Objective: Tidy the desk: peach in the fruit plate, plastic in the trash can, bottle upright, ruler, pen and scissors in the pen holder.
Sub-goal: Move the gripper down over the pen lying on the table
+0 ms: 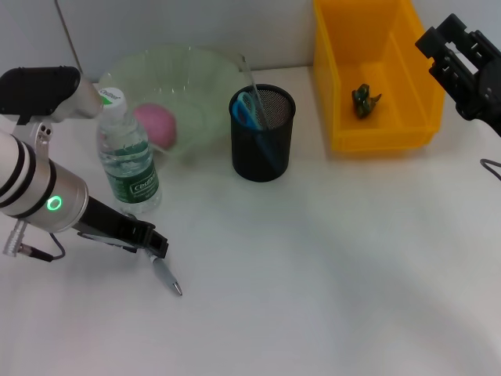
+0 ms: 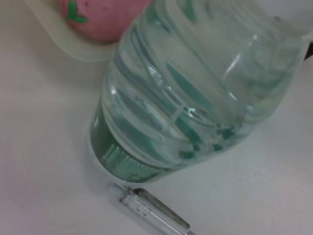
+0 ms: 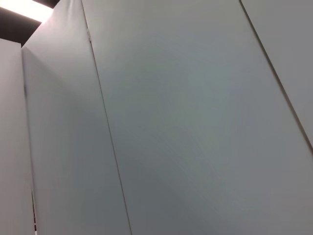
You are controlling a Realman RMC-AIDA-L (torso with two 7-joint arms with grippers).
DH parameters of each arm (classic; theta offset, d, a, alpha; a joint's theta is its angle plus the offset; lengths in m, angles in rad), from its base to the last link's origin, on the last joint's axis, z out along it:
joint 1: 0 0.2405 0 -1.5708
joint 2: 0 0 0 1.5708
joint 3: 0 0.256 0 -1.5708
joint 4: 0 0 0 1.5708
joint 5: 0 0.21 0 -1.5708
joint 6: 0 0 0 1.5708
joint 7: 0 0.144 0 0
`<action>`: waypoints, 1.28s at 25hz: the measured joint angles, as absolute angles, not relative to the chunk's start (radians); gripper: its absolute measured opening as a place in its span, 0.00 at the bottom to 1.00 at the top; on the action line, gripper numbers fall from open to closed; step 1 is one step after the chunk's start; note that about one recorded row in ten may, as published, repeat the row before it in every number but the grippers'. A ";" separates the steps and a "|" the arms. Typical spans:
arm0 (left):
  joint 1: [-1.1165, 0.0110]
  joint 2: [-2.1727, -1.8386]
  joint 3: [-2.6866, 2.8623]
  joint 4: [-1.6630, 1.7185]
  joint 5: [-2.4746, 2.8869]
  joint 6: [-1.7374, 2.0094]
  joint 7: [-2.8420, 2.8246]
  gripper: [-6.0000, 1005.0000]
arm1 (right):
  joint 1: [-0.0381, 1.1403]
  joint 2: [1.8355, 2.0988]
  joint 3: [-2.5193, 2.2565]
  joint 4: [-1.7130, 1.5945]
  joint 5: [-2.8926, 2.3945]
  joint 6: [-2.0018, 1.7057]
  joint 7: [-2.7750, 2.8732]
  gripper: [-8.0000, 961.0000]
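**A:** Right, status, biggest first. White desk carries everything. Yellow trash can sits at the far edge toward the right corner, with a crumpled dark green plastic piece lying on its floor.

**B:** Plate?

**A:** Pale green fruit plate at the far edge toward the left, pink peach inside it. Left wrist view shows the peach resting inside the plate rim, green leaf mark facing the camera.

**B:** Bottle?

**A:** Water bottle upright, cap on, green label, just in front of the plate on the left side of the desk. Up close its base stands on the desk, pen right beside it.

**B:** Holder?

**A:** Black mesh pen holder between plate and trash can, near the far edge. Blue-handled scissors and a clear ruler stand in it, ruler leaning out over the rim.

**B:** Pen?

**A:** Pen flat on the desk, front-left area, near the bottle base. Clear barrel in the wrist view.

**B:** Grippers?

**A:** Left gripper low at the desk, tips right at the pen's upper end. Can't tell whether it has a grip or how wide it is. Right gripper raised beside the trash can at the far right corner, nothing in it; opening can't be judged.
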State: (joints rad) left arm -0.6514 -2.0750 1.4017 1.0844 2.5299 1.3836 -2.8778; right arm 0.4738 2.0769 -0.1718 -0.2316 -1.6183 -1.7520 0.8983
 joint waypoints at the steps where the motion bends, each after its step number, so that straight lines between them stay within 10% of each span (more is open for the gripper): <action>1: -0.651 -2.075 1.402 1.084 2.530 1.384 -2.878 0.54 | 0.474 2.077 -0.172 -0.232 -1.618 -1.752 0.898 0.56; 32: -0.655 -2.077 1.428 1.088 2.530 1.364 -2.878 0.53 | 0.471 2.077 -0.172 -0.232 -1.618 -1.764 0.901 0.55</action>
State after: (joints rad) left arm -0.6553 -2.0769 1.4281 1.0880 2.5300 1.3644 -2.8777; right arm 0.4714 2.0769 -0.1718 -0.2316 -1.6183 -1.7641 0.9010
